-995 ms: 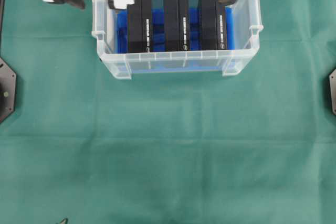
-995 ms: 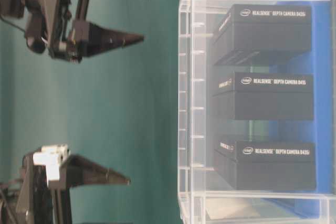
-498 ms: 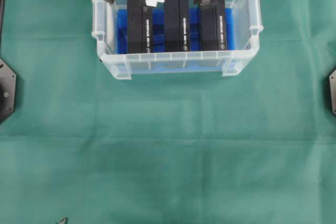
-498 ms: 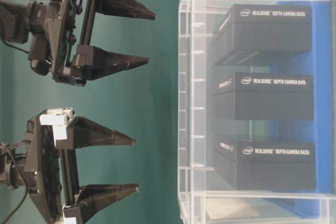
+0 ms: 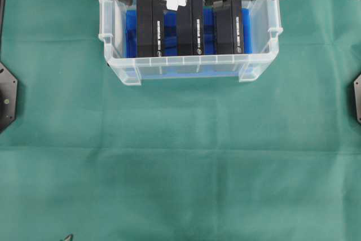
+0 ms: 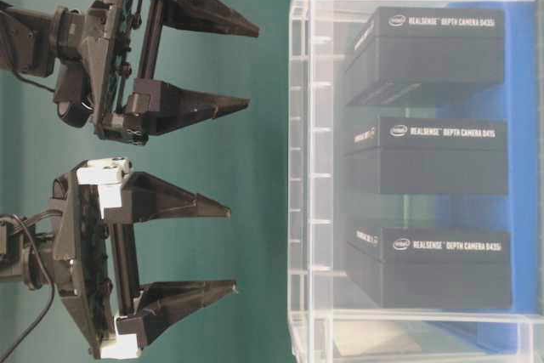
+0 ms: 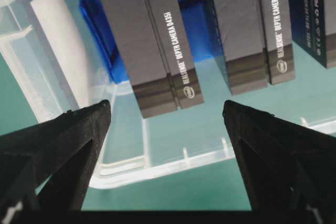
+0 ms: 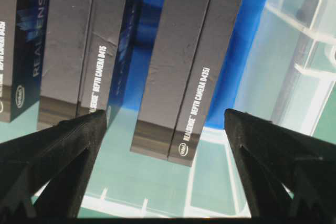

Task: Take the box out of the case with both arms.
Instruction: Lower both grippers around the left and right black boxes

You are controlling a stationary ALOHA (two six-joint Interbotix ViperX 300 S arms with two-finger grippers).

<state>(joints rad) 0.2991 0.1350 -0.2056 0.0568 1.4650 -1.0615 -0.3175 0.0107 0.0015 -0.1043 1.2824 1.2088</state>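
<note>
Above the case [image 5: 189, 66] at the counter's far edge, my empty wide-open jaws risk wedging between the spaced-out boxes [image 5: 189, 23].

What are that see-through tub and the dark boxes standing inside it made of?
The tub looks like clear, glossy moulded plastic: you see straight through its ribbed walls and rim. The boxes appear to be matte dark cardboard, judging by their dull, slightly scuffed faces, printed white lettering and a lid seam, though I can't be sure.
</note>
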